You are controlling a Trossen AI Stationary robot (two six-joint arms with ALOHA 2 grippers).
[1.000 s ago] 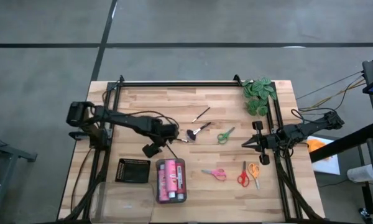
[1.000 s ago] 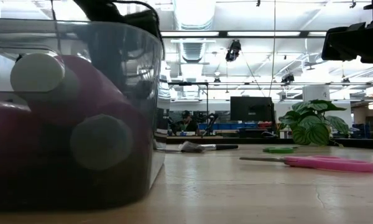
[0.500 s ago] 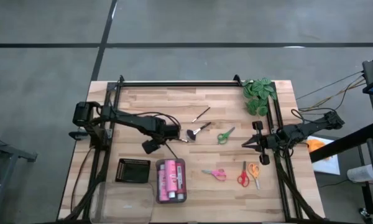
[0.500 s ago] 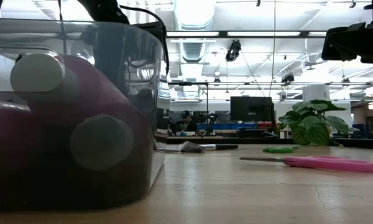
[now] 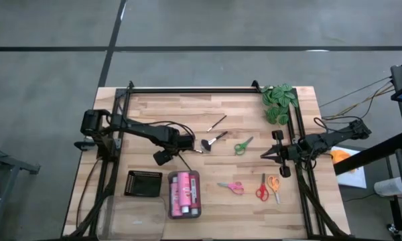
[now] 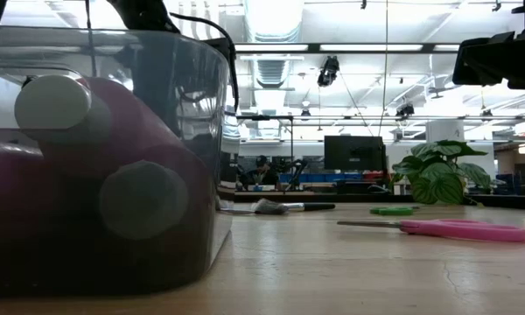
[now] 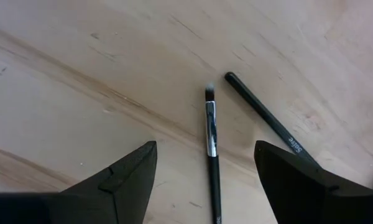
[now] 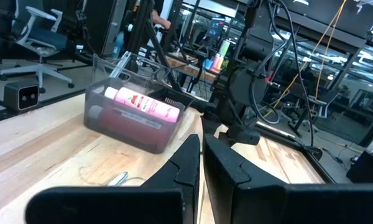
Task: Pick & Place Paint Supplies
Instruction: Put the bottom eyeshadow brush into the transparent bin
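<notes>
**Already lined up: left gripper straddles a thin brush at mid-table**

Plainly, the coming move turns on how the slim black brush with the silver ferrule and pale tip (image 7: 210, 140) lies against the left gripper (image 7: 205, 180). In the left wrist view the brush sits in the gap between the two dark fingers (image 7: 127, 177), which stand spread wide with nothing held. Its handle runs down towards the bottom edge of that frame and its tip points up towards the centre, so its long axis runs roughly crosswise to the line along which the fingers would shut. A second thin black brush handle with pale lettering (image 7: 267, 121) slants from the centre towards the lower right of that frame, close beside the first and near the other finger; a closing pinch could catch it too.

In the high view the left gripper (image 5: 185, 142) is left of centre on the pale wooden table (image 5: 141, 107), just left of the fluffy black-tipped brush (image 5: 212, 141). The clear plastic tray (image 5: 184, 195) holding the pink paint bottles lies below it, towards the bottom of the frame, beside the black mesh tray (image 5: 143, 183).

The right gripper (image 5: 268, 154) waits at centre right, fingers pressed together and empty, nearer the green-handled scissors (image 5: 242, 145) than the brushes. The left arm is clearly the nearer one for this brush.
</notes>
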